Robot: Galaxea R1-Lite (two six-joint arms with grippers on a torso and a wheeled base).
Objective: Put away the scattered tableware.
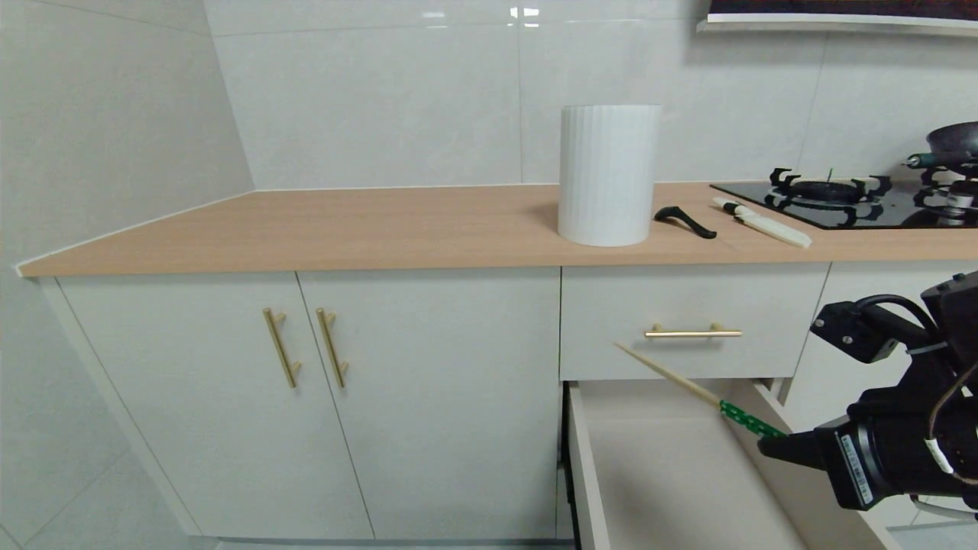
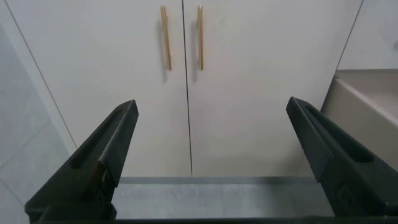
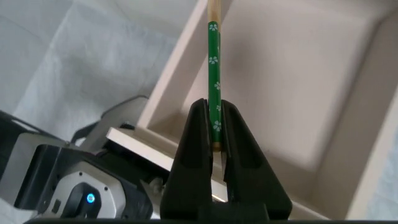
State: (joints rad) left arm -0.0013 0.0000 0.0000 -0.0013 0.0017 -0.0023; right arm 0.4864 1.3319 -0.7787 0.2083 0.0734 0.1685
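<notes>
Countertop (image 1: pixel 344 229), well above the R pincer (image 1: pixel 772 447), carried a white canister (image 1: pixel 609 176) (contents hidden), a black peeler (image 1: pixel 684 221) & a knife (image 1: pixel 764 225). R pincer was clamped on a green-ended chopstick (image 1: pixel 688 386) slanting up from its tips over the open drawer (image 1: pixel 584 458). L pincer (image 2: pixel 211 118) gaped wide, facing the cabinet doors (image 2: pixel 249 93).

A white ribbed cylindrical container (image 1: pixel 609 176) stands on the long wooden countertop (image 1: pixel 382 229). Just right of the container lies a black curved-handled tool (image 1: pixel 684 221), and further right a cream-handled knife (image 1: pixel 762 222). Beyond them sits a black glass gas hob (image 1: pixel 840 202) with a dark pan (image 1: pixel 955 141) at its far right. Directly below the container is a closed pale drawer with a brass bar handle (image 1: pixel 692 332), and under that an open pale drawer (image 1: pixel 672 473). A wooden chopstick with a green patterned end (image 1: pixel 688 386) slants above the open drawer, pinched in the black right gripper (image 1: pixel 768 447), below and right of the container. Two pale cabinet doors (image 1: pixel 306 382) lie below and left of it.
</notes>
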